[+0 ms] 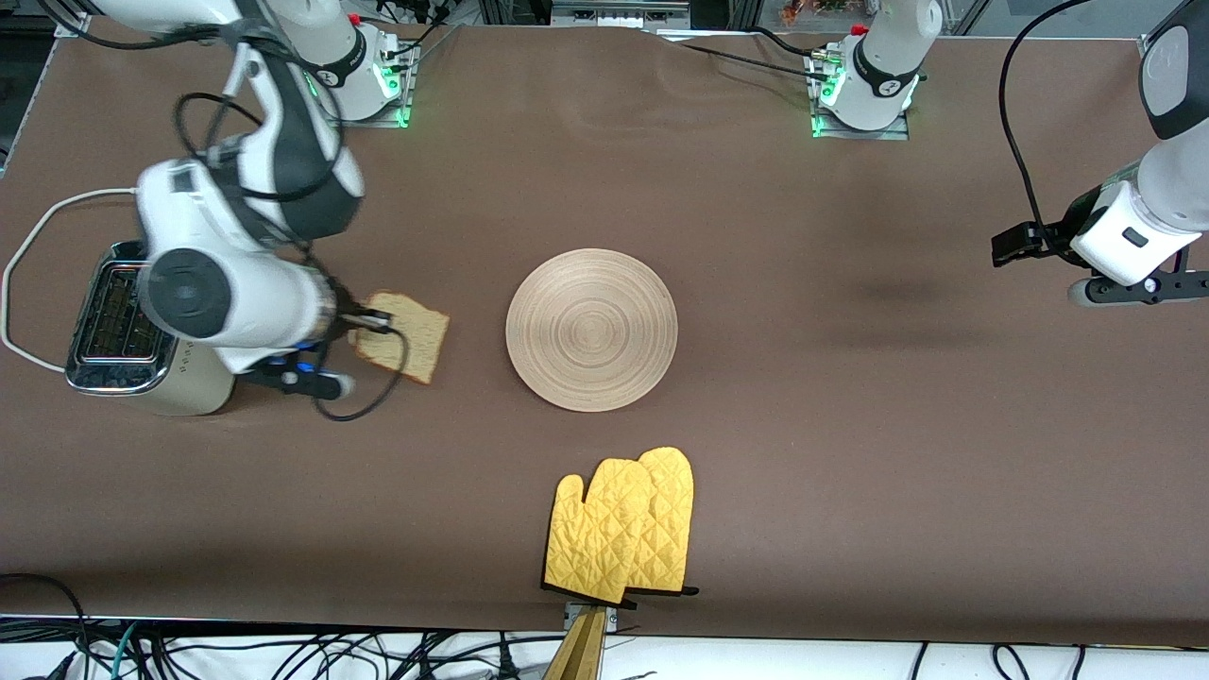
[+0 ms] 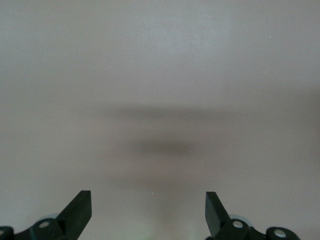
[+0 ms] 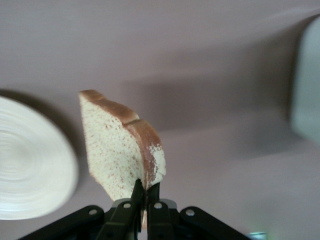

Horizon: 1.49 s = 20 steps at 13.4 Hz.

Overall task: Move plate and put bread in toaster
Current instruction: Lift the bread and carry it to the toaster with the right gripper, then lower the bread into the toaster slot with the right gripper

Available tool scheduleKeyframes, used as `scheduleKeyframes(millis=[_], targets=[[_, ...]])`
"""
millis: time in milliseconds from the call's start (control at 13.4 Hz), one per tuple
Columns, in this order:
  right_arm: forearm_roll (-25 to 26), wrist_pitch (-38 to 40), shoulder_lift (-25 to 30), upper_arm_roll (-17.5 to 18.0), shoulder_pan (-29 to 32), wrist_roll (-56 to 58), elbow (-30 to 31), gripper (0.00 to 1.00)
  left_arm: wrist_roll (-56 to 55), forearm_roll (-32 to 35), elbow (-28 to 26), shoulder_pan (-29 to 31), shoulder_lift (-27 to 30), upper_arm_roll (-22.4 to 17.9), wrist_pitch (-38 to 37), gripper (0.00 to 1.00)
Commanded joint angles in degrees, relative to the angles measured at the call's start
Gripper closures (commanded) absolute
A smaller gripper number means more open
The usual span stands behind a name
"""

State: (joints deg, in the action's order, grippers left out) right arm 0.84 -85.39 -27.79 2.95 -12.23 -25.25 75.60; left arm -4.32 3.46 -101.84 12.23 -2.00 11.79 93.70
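- Your right gripper (image 1: pixel 370 321) is pinched tight on one edge of the bread (image 1: pixel 406 336). The slice hangs in the air over the bare table.
- The toaster (image 1: pixel 118 331) sits at the right arm's end of the table. The bread is just beside it, between the toaster and the plate (image 1: pixel 592 329).
- So I think your next move is short: carry the slice sideways toward the toaster, away from the plate.
- The two slots run long from the robots' side toward the front camera. Turn the slice so its flat face lines up with a slot, free edge pointing down.
- The plate is empty, in the middle of the table.
- Your left gripper (image 2: pixel 149 212) waits, fingers wide apart, holding nothing, over bare table at its own end.
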Motion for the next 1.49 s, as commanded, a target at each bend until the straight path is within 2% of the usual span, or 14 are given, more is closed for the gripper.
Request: scheduleKeyframes(millis=[0,223,447,819,1042,1414], targets=[[5.12,5.04,2.04,-4.33,-0.08,8.87,-0.36,1.0,-0.51,-1.0,0.24,0.17,0.15,0.07,-1.33,0.0],[9.51,9.97,2.66,-9.43,-0.17,18.01,-2.99,1.0,-0.51,-1.0,0.24,0.17,0.15,0.07,-1.59,0.0],[15.31,10.16,2.74,-13.83,-0.17,27.52,-3.09,1.0,-0.51,-1.0,0.24,0.25,0.15,0.07,-1.95,0.0],[18.76,9.46,2.66,-18.49,-0.08,32.28,-3.09,1.0,-0.43,-1.0,0.24,0.34,0.15,0.07,-2.3,0.0],[22.45,7.61,2.13,-19.21,0.62,32.46,-2.91,1.0,-0.51,-1.0,0.24,0.34,0.06,0.07,-2.3,0.0],[22.45,4.27,0.46,-19.21,4.22,32.72,-2.56,1.0,-0.51,-1.0,0.24,0.34,0.06,0.07,-2.3,0.0]])
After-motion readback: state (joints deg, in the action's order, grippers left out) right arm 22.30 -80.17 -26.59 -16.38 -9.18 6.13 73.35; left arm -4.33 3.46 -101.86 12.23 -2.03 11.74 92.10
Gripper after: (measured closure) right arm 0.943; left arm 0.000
